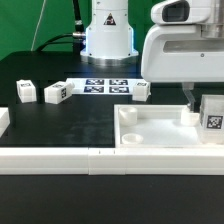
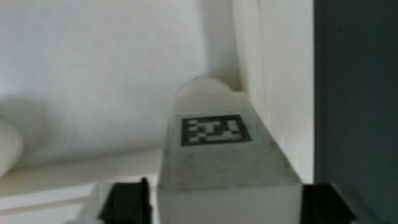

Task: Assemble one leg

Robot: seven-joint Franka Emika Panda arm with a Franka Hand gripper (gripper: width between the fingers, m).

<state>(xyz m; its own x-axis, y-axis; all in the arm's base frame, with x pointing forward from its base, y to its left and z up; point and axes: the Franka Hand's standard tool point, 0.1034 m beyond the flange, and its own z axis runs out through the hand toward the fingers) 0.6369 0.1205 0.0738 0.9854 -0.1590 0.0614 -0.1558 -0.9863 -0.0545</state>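
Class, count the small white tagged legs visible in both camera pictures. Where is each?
4: two at the exterior view's left, one mid-table, one in the hand over the tray. Others may be hidden.

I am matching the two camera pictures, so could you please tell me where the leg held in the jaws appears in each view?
Exterior view: the held leg is at the exterior view's right edge, under the gripper, over the tray-like piece.
Wrist view: the held leg fills the centre, between the two dark fingers, with the tray's white surface behind.
Shared landmark: the black-and-white tag on the leg's side.
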